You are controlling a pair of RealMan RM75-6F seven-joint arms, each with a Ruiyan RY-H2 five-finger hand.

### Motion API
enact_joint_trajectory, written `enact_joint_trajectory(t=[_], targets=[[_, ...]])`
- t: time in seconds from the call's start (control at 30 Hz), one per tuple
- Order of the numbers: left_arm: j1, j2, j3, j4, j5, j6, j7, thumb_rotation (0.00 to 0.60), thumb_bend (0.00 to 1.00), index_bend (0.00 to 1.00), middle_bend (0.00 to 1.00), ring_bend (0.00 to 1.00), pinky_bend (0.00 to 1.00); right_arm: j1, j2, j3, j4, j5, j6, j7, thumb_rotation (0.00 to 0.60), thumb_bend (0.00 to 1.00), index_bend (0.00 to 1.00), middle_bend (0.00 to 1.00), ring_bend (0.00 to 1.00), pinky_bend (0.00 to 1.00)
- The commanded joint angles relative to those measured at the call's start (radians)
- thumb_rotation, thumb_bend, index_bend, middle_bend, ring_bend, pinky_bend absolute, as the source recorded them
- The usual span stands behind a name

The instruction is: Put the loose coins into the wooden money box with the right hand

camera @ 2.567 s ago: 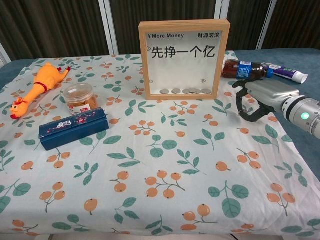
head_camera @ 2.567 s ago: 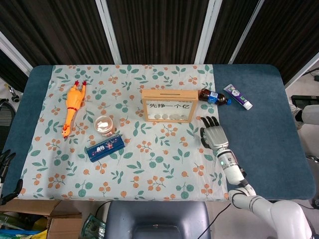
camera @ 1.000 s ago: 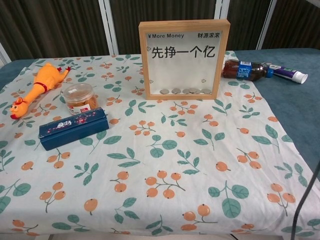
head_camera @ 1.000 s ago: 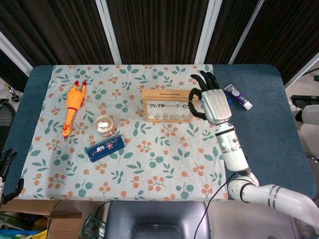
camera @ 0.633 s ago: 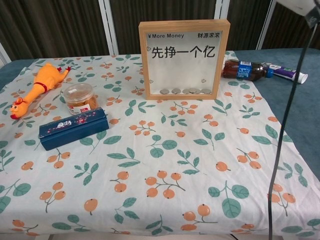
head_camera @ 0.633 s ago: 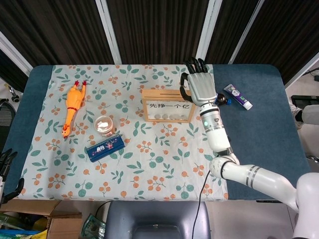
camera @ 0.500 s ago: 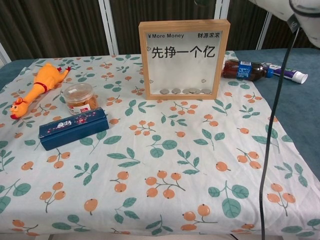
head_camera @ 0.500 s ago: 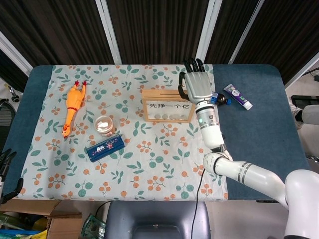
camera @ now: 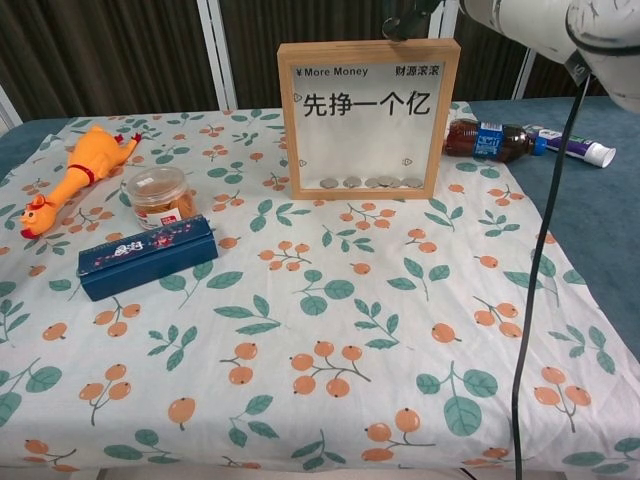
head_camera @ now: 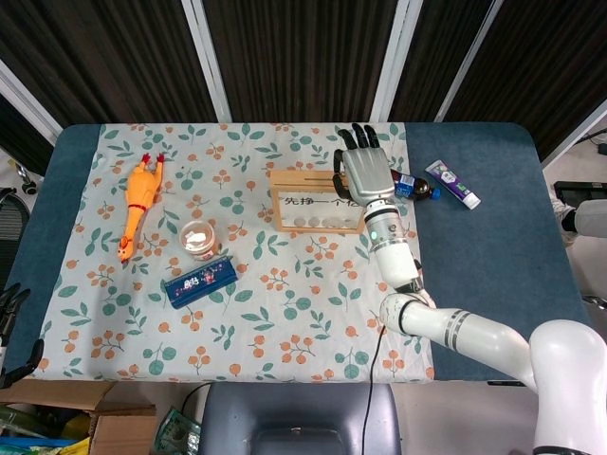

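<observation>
The wooden money box (head_camera: 317, 173) (camera: 368, 118) stands upright at the middle back of the floral cloth, with several coins (camera: 370, 182) lying behind its clear front. My right hand (head_camera: 363, 167) hovers over the box's top right corner, back of the hand up and fingers stretched away from me. In the chest view only its dark fingertips (camera: 402, 24) show, just above the box's top edge. Whether a coin is between them is hidden. No loose coin shows on the table. My left hand (head_camera: 13, 327) hangs off the table's left front edge, fingers apart and holding nothing.
A rubber chicken (head_camera: 137, 201), a small snack jar (head_camera: 198, 238) and a blue case (head_camera: 197, 281) lie left of the box. A cola bottle (head_camera: 410, 185) and a toothpaste tube (head_camera: 452, 184) lie to its right. A black cable (camera: 540, 250) hangs down on the right.
My right hand rose from the table on the right, then swung left and back over the box's top right corner. Nothing else moved.
</observation>
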State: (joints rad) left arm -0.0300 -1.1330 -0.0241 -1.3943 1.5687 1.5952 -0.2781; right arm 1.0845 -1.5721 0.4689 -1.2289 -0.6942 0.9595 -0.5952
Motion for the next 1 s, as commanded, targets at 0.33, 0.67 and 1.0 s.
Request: enact_joint_trajectory(t=[0.33,0.67,1.0], targets=[[-0.002,0.001,0.000,0.000,0.000,-0.003,-0.002,0.600,0.44,0.00,0.00,0.00,0.00,0.013,-0.011,-0.027,0.020,0.014,0.001,0.004,0.600,0.61,0.72,0.26,0.00,0.00],[-0.001,0.000,0.000,0.001,0.000,-0.002,-0.004,0.600,0.44,0.00,0.00,0.00,0.00,0.013,-0.001,-0.043,0.015,0.015,-0.003,0.013,0.600,0.60,0.46,0.19,0.00,0.00],[-0.002,0.000,0.001,0.003,0.001,-0.004,-0.005,0.600,0.44,0.00,0.00,0.00,0.00,-0.022,0.036,-0.047,-0.066,-0.063,0.089,0.058,0.600,0.48,0.35,0.16,0.00,0.00]])
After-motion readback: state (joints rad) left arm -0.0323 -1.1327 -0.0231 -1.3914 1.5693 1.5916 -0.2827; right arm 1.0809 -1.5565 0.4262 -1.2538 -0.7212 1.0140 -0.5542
